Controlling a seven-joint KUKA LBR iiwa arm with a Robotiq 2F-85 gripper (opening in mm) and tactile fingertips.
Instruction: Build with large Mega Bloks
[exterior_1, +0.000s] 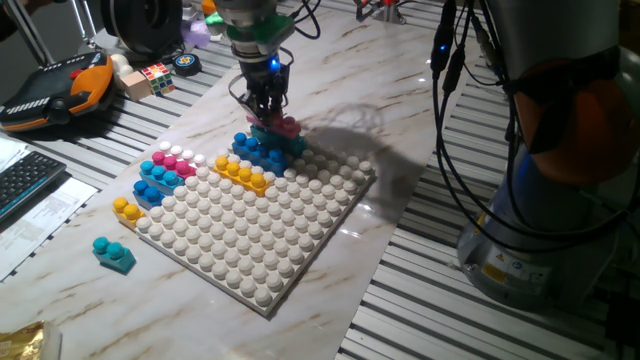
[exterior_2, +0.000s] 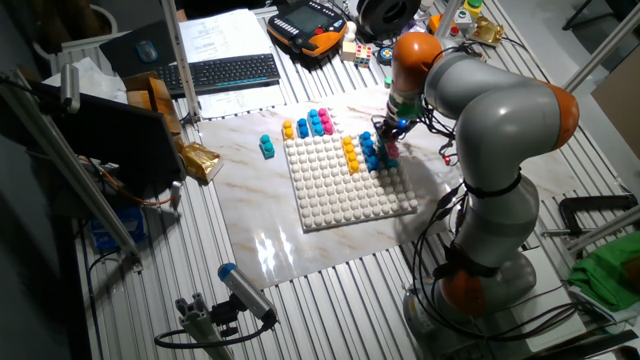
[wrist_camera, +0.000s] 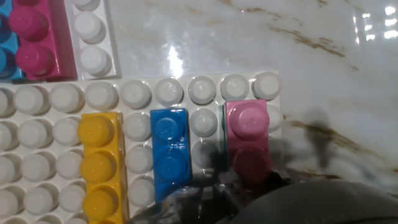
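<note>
While our end effector (exterior_1: 268, 112) is opening around the pink brick (wrist_camera: 247, 134) at the baseplate's (exterior_1: 250, 270) far edge, beside the blue brick (wrist_camera: 170, 149), we should press straight down, studs aligned.

Bare studs fill the baseplate (exterior_1: 270, 235) near and right. Along its far-left side, the yellow brick (exterior_1: 244, 174), blue bricks (exterior_1: 262, 150) and pink brick (exterior_1: 172, 161) stand in the way.

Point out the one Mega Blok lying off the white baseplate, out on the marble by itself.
The teal brick lies alone on the marble, apart from the baseplate corner; every other brick sits on the plate or against its edge.
</note>
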